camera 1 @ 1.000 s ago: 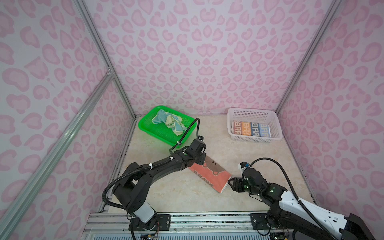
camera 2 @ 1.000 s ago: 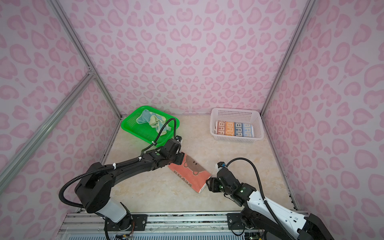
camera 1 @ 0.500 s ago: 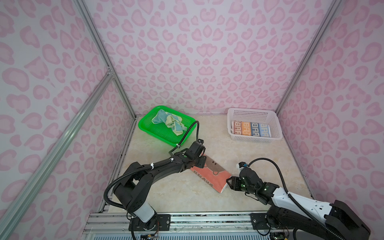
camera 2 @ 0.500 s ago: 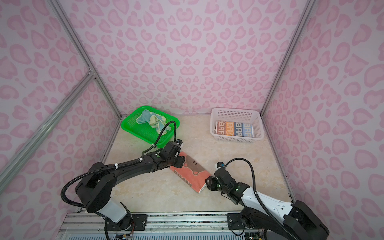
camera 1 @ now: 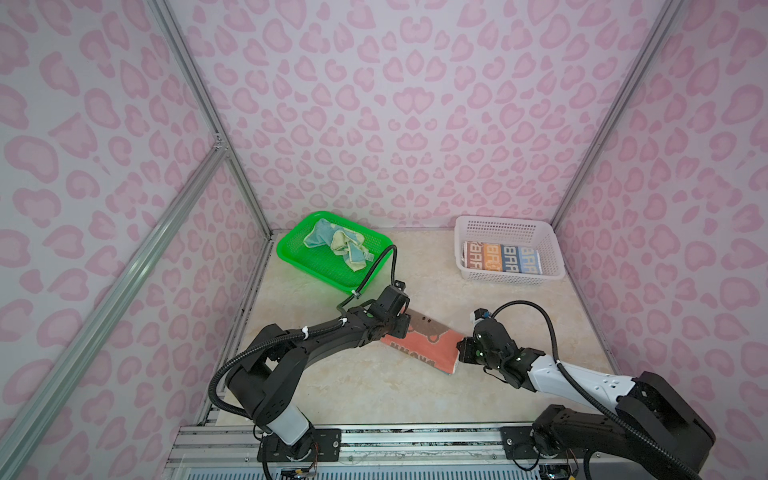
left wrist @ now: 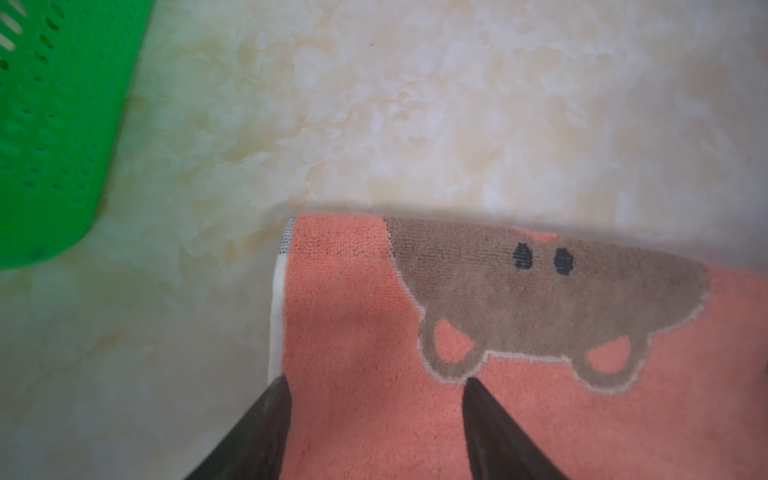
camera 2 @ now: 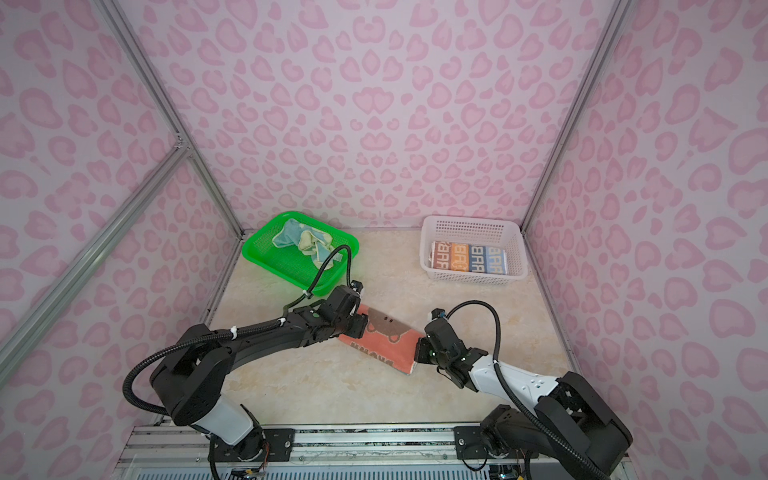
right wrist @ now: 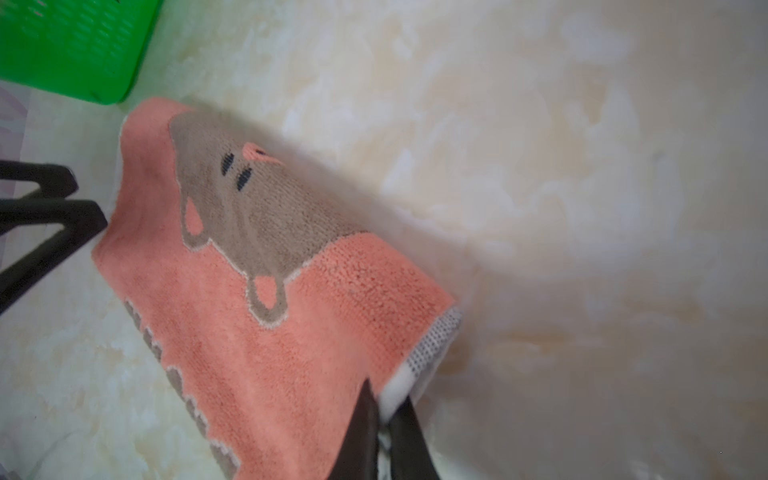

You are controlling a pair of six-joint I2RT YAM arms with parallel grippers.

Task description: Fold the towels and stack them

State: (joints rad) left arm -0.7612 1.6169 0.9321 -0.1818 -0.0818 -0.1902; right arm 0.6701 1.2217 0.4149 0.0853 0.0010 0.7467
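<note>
You look mid-fold on the orange bear towel (camera 1: 419, 345), flat on the counter (camera 1: 374, 395) between both arms: right end effector (right wrist: 384, 399) pinches one short end, left end effector (left wrist: 376, 382) sits spread over the other, so next lift the pinched end across

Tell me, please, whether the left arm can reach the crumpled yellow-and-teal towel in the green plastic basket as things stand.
Probably yes: its open fingers hold nothing, the green perforated plastic basket sits just behind them, open-topped, and nothing blocks the crumpled yellow-and-teal towel.
</note>
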